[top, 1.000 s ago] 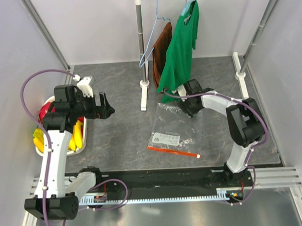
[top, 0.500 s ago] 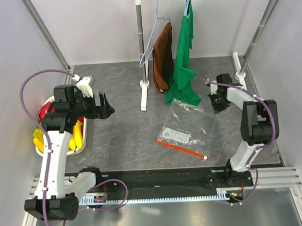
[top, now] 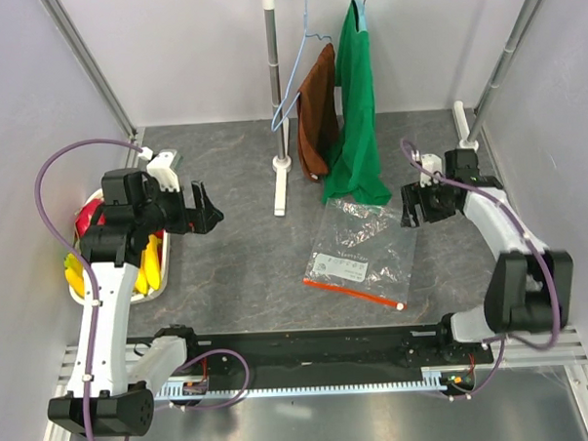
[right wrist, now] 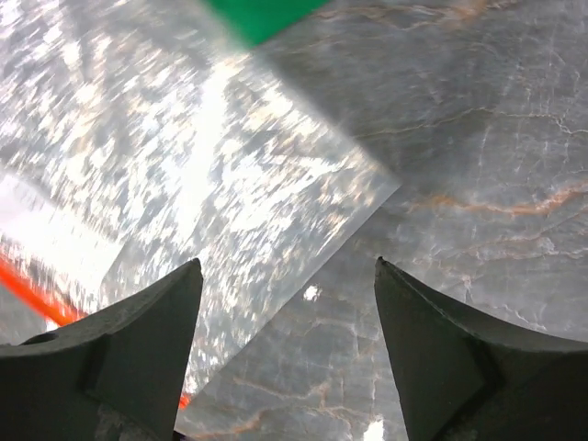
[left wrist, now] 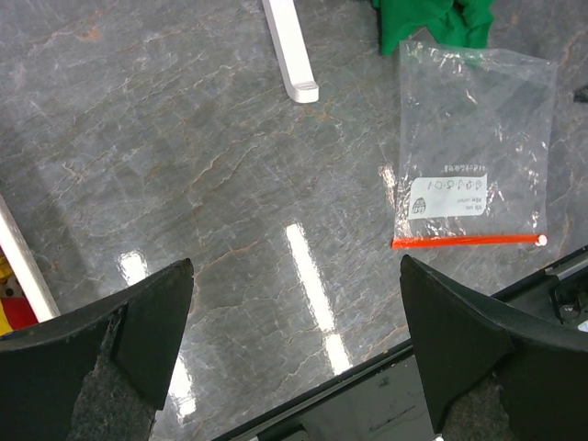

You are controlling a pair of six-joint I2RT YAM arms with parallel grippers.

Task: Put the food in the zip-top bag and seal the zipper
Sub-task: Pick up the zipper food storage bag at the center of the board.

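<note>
Clear, crinkly plastic makes up the zip-top bag (top: 361, 239) (left wrist: 478, 138) (right wrist: 175, 156), which lies flat on the grey marbled tabletop (top: 228, 272) (left wrist: 184, 165) (right wrist: 478, 184) right of centre. Its thin red-orange zipper strip (top: 348, 292) (left wrist: 464, 241) (right wrist: 28, 289) runs along the edge nearest the arm bases and ends in a small white slider (top: 400, 306) (left wrist: 542, 240) at its right end. A white printed label (top: 339, 266) (left wrist: 446, 195) sits just above that strip. The bag's far edge reaches the hem of a green shirt (top: 356, 110) (left wrist: 432, 18) (right wrist: 262, 14) hanging from a white garment rack (top: 278, 84) (left wrist: 289, 46), next to a brown cloth (top: 318, 112) and a pale blue wire hanger (top: 287, 99). The right gripper (top: 409, 206) (right wrist: 288, 265) hovers just beside the bag's far right corner. Its jaws are apart with nothing between them, and in the wrist view the bag's corner lies on the table below the gap. The food is well apart from the bag, in a white tray (top: 112, 295) at the table's left edge: a yellow plastic banana bunch (top: 150, 266) and a red plastic piece (top: 87, 215) show there, partly hidden by the arm. The left gripper (top: 208, 207) (left wrist: 294, 266) hangs above the table just right of that tray, pointing toward the rack. Its jaws are spread wide and hold nothing.
</note>
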